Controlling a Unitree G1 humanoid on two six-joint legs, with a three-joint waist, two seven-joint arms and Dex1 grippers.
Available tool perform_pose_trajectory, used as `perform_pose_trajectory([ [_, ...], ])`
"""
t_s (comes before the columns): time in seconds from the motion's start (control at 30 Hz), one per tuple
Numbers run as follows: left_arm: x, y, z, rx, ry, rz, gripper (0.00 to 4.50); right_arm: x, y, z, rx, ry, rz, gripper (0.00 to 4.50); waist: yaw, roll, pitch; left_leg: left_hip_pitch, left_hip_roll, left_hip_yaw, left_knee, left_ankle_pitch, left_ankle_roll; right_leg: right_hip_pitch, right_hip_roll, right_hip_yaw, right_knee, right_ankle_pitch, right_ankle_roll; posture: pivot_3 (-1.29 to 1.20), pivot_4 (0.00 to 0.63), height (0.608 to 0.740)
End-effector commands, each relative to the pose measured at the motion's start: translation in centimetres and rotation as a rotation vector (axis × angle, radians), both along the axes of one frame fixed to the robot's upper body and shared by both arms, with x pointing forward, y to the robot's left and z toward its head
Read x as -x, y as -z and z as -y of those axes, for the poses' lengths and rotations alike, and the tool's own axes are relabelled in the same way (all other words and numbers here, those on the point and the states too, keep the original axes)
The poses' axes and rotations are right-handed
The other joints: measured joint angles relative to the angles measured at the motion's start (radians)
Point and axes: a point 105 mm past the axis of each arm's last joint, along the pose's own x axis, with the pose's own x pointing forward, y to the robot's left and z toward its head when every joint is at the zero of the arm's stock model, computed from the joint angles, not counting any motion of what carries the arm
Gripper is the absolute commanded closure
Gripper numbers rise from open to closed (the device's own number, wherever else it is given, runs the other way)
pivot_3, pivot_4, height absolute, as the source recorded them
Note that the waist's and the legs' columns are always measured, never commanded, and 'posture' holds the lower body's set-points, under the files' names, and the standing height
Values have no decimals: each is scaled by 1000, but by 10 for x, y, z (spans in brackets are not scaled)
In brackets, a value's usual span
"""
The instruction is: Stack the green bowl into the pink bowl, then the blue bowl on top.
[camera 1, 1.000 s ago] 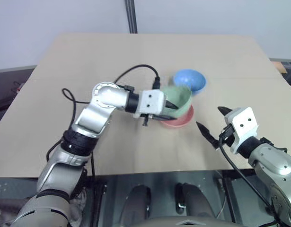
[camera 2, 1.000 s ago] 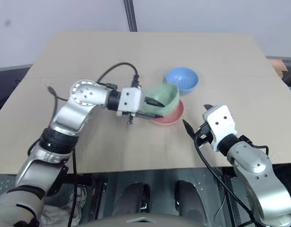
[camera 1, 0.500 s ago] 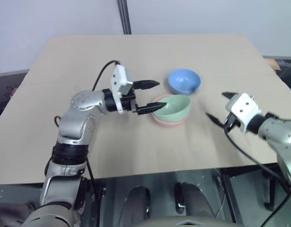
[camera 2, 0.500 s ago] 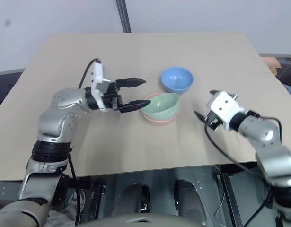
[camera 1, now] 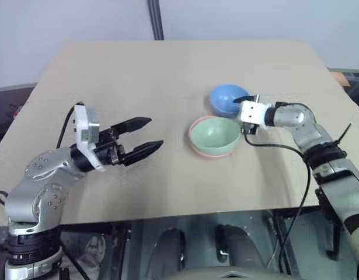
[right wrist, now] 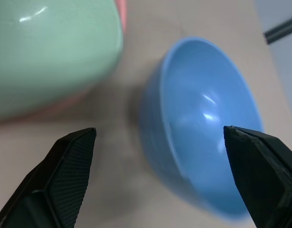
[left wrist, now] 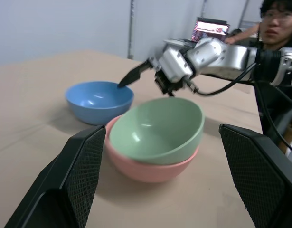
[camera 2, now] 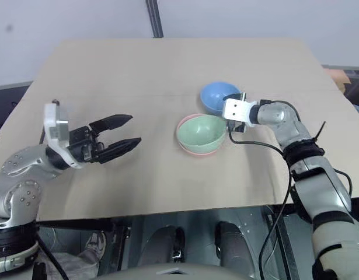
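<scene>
Sage-green bowl (camera 1: 214,134) sits nested in the pink bowl (camera 1: 209,153) at my table's (camera 1: 167,76) centre; blue bowl (camera 1: 226,98) at its one o'clock. My right gripper (right wrist: 160,178) spreads wide, empty, straddling the blue rim. My left gripper (camera 1: 145,135), open and empty, hangs at nine o'clock.

Even, soft overhead light; faint shadows lie on the table (camera 1: 167,76). The blue bowl (right wrist: 207,123) shows small glints and looks blurred, perhaps from motion.
</scene>
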Motion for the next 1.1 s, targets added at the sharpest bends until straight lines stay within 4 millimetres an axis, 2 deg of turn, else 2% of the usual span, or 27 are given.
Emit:
perform_pose_trajectory([
  [0.03, 9, -13, 1, -10, -6, 68, 420, -6, -8, 2, 18, -7, 36, 1285, 2, 0, 0, 0, 0, 0, 0, 0, 0, 0, 0, 0, 0, 0, 0, 0, 150, 740],
  [0.07, 9, -13, 0, -14, -18, 76, 420, -7, -9, 2, 17, -6, 39, 1640, 3, 0, 0, 0, 0, 0, 0, 0, 0, 0, 0, 0, 0, 0, 0, 0, 150, 740],
  [0.1, 9, -12, 0, -16, -26, 79, 420, -8, -10, 2, 16, -6, 42, 2398, 2, 0, 0, 0, 0, 0, 0, 0, 0, 0, -1, -1, 0, 0, 0, 0, 150, 740],
  [0.13, 8, -11, 0, -19, -33, 82, 420, -9, -12, 2, 13, -2, 51, 2597, 0, 0, 0, 0, 0, 0, 0, 0, 0, 0, -1, 0, 0, 0, 0, 0, 150, 740],
  [0.27, 6, -10, 4, -15, -40, 88, 420, -11, -17, 7, 26, 8, 94, 4414, -3, 1, 0, 1, 0, 0, 0, 0, 0, 0, 0, 0, 1, 0, 0, 0, 150, 740],
  [0.43, -4, -8, 6, 4, -42, 95, 420, -11, -36, 16, 32, 8, 181, 4473, -2, 2, 1, 1, 0, 1, -1, 0, 0, 0, 0, 0, 1, 0, 0, 0, 150, 740],
  [0.5, -9, -9, 5, 28, -51, 95, 420, -4, -53, 16, 13, -34, 217, 4473, -1, 2, 1, 1, 0, 1, -1, 0, 0, 0, 0, 0, 1, 0, 0, 0, 150, 740],
  [0.6, -18, -6, 5, 44, -62, 90, 420, 22, -85, 1, -87, -139, 211, 4473, 0, 3, 2, 1, 0, 0, -1, 0, 0, 0, 0, 0, 1, 0, 0, 0, 150, 740],
  [0.7, -25, -3, 9, 51, -53, 89, 420, 59, -102, -16, -134, -228, 152, 4473, -1, 3, 2, 1, 2, 0, -1, 0, 0, 0, 0, 0, 1, 0, 0, 0, 150, 740],
  [0.83, -33, -1, 12, 56, -41, 93, 420, 104, -93, -32, -105, -274, 11, 4473, 5, 3, 2, 0, 3, -1, -1, -1, 2, 0, 0, -2, 1, 0, 0, 0, 150, 740],
  [0.9, -34, -1, 14, 57, -34, 97, 420, 122, -75, -39, -60, -276, -79, 4473, 7, 3, 2, 0, 2, -1, -1, -2, 3, 0, 0, -2, 1, 0, 0, 0, 150, 740],
  [0.97, -35, -1, 15, 57, -29, 99, 420, 129, -59, -45, -33, -264, -130, 4473, 7, 3, 2, 0, 1, -1, 0, -2, 4, 1, -1, -2, 1, 0, 0, 0, 150, 740],
  [1.1, -34, 0, 17, 56, -23, 98, 420, 126, -44, -50, 2, -234, -141, 4473, 2, 3, 2, 1, 0, -1, 1, -2, 4, 1, 0, -2, 2, 0, 0, 0, 150, 740],
])
